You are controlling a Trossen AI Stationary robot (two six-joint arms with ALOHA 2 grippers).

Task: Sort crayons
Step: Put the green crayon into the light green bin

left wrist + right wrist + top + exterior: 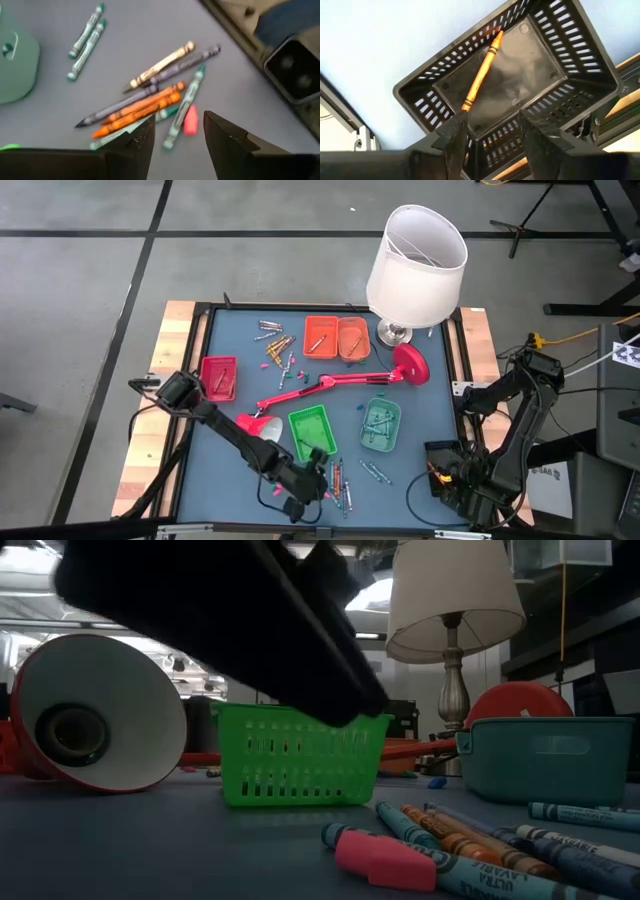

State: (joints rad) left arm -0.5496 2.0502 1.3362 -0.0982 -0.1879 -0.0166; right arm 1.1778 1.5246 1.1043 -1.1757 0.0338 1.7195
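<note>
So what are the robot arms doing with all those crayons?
They are sorting crayons into little baskets by colour. The left gripper hovers open over a loose pile of crayons near the table's front edge, holding nothing yet. The right gripper waits open above a black basket with one orange crayon inside. Red, orange, green and teal baskets sit around a toppled red desk lamp.

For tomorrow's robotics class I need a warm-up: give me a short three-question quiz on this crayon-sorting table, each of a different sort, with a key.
1. True or false: the black basket holds one orange crayon.
2. Which claw hovers over the loose crayon pile: A) left claw, B) right claw?
3. Fill in: the lamp lying on the mat is coloured ____.

Key: 1 true; 2 A; 3 red.
</note>
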